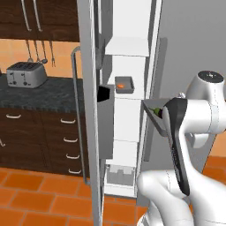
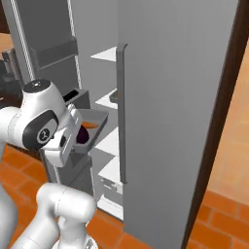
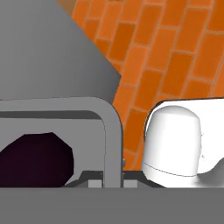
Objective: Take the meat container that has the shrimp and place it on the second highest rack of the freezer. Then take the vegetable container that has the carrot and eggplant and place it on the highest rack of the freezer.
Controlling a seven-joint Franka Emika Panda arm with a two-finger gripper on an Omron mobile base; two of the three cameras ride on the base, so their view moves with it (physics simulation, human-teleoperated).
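From the left base view you look into the open freezer (image 1: 128,110), a tall narrow compartment with white walls and shelves, its grey door (image 1: 90,101) swung out toward you with a long bar handle. On one of the upper shelves sits the grey meat container (image 1: 124,84) with the shrimp (image 1: 120,85), a small orange-red lump. To the left lie a dark speckled counter (image 1: 39,95) carrying a toaster (image 1: 25,73), dark wood drawers below, and an orange tiled floor (image 1: 39,194).

From the right base view you see the vegetable container (image 2: 91,127), a grey tray, held up off every surface just in front of the freezer shelves, with the carrot (image 2: 90,125) and the purple eggplant (image 2: 82,137) in it. The wrist hides the gripper here.

In the hand view, the gripper (image 3: 113,175) looks pinched nearly closed on the tray's grey rim, though you see only the fingertips' edges. The eggplant is the dark mass inside, with orange tiles beyond.
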